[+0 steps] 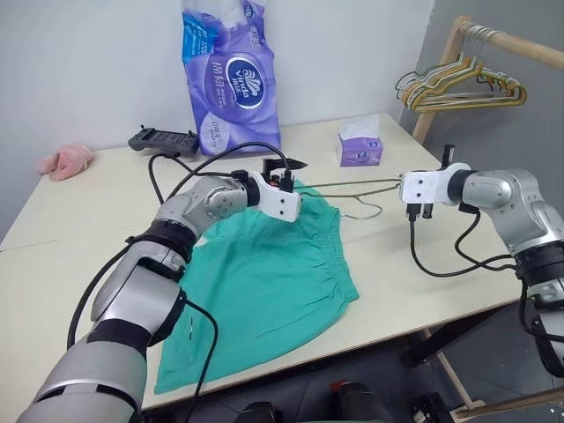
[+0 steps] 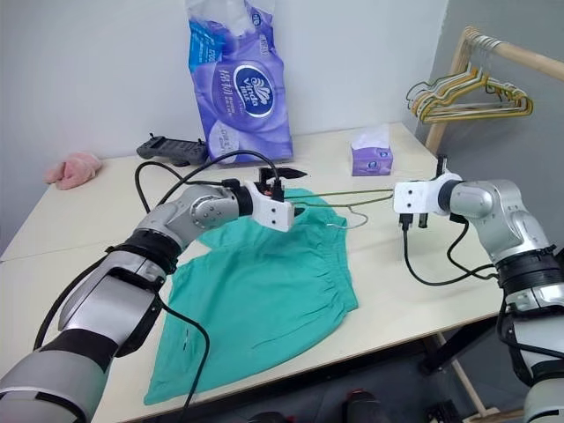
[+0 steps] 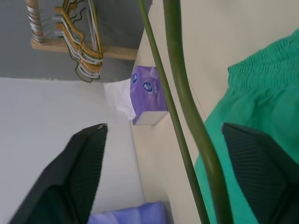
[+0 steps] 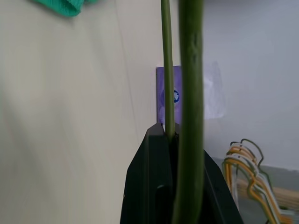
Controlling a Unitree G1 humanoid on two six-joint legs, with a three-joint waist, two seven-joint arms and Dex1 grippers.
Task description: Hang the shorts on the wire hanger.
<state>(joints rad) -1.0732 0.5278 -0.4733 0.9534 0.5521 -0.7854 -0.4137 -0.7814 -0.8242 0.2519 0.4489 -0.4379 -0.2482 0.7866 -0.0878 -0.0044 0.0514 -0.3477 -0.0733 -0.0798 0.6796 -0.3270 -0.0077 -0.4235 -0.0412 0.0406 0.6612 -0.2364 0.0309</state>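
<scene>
The teal-green shorts [image 1: 264,273] lie flat on the table, waistband toward the right and one leg lying close to the near edge. Above their far edge the thin olive wire hanger [image 1: 352,185] is held roughly level between my two grippers. My right gripper [image 1: 405,187] is shut on the hanger's right end; the right wrist view shows the wire [image 4: 191,70] pinched between the black fingers [image 4: 154,186]. My left gripper [image 3: 163,128] is open, its fingers wide apart on either side of the hanger's two wires [image 3: 187,102] and not touching them, with the shorts [image 3: 261,107] just beyond.
A purple pack of paper rolls [image 1: 231,75] stands at the table's back, with a black controller [image 1: 164,140] to its left and a purple tissue box [image 1: 360,145] to its right. A pink cloth [image 1: 64,160] lies far left. Several hangers [image 1: 458,84] hang on a wooden rail at right.
</scene>
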